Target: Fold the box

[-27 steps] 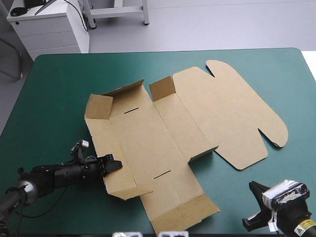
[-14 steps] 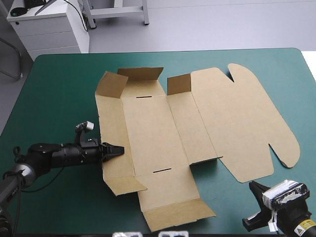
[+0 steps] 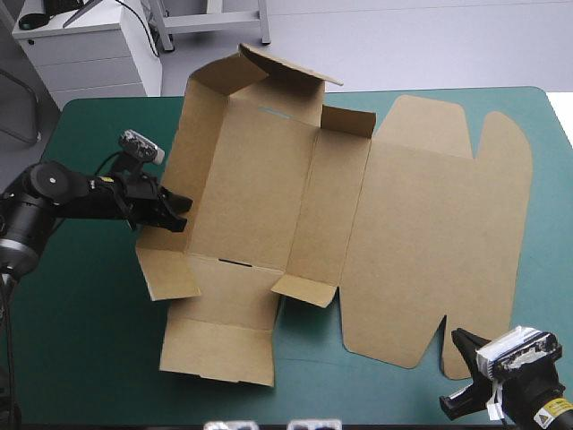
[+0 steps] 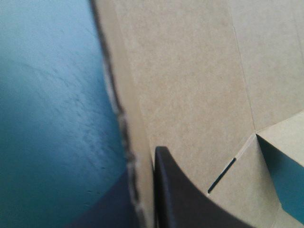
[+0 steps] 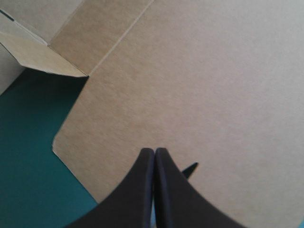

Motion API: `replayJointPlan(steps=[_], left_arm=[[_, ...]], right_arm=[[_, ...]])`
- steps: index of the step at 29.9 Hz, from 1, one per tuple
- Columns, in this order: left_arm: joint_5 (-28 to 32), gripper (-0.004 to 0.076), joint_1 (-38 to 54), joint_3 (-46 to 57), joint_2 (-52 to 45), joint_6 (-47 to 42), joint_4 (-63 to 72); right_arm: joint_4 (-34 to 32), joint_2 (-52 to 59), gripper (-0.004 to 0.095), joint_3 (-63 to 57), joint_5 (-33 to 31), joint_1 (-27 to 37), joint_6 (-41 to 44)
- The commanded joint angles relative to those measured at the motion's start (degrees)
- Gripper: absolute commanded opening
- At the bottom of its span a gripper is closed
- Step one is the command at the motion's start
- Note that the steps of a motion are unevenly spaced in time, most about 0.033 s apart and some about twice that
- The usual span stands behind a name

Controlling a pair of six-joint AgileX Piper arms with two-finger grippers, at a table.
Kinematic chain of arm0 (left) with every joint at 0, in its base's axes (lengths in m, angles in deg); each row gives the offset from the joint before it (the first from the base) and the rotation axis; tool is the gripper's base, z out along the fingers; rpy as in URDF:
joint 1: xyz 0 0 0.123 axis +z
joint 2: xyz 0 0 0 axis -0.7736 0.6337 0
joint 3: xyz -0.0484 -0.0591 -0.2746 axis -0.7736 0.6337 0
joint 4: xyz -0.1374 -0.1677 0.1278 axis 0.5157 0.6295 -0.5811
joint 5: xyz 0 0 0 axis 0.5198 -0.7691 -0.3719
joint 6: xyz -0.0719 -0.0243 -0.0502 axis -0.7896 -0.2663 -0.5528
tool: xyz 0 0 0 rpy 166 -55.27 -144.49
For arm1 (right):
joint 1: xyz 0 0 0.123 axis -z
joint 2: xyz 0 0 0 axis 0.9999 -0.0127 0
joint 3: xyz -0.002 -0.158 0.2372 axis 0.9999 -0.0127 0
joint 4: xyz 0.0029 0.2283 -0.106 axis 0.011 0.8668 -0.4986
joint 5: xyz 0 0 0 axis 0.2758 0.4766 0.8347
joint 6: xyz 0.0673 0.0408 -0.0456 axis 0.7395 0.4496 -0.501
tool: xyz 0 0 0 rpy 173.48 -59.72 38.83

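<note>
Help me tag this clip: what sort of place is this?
Probably a robot test bench: a teal-green covered table, a cut brown box on it, and two robot arms, the left pincer shut on the box, the right pincer shut beside it.

Left hand (image 4: 145, 166) pinches the box (image 4: 190, 80) edge, teal-green cover (image 4: 47, 118) beside it

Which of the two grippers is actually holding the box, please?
The left gripper: it pinches the left side panel of the box, while the right gripper is shut on nothing near the table front edge.
</note>
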Motion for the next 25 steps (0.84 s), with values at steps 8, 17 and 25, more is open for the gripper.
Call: replayJointPlan(steps=[8, 17, 25], left_arm=[[-0.1, 0.0011, -7.0, -14.7, -1.6, 4.0, -12.3], [14.7, 0.0011, -27.2, -15.2, -0.3, 3.4, -30.6], [16.6, 0.0008, -42.5, -15.2, 5.8, -6.7, -61.7]], right_arm=[[1.0, -0.6, -0.0019, 1.5, 3.8, -0.2, 0.0], [1.2, -0.6, -0.0019, 1.5, 3.8, -0.2, 1.0], [1.2, -0.6, -0.0019, 1.5, 3.8, -0.2, 2.4]])
